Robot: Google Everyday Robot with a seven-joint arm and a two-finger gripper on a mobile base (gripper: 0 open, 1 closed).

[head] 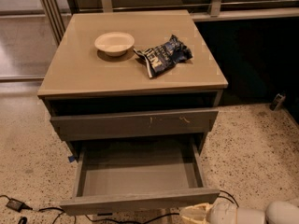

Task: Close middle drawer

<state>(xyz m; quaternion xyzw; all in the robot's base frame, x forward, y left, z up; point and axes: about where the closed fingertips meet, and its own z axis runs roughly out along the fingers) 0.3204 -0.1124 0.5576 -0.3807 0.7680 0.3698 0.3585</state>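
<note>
Wooden and stiff, the middle drawer [138,175] stands pulled out at lower centre, and we judge a flat push on its handleless front should slide it, while the tool [200,213] sits just beside that front's right end, clenched.

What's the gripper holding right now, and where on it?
Nothing that shows. The gripper sits at the bottom edge of view, just below the right end of the open middle drawer front; contact with it cannot be told.
</note>
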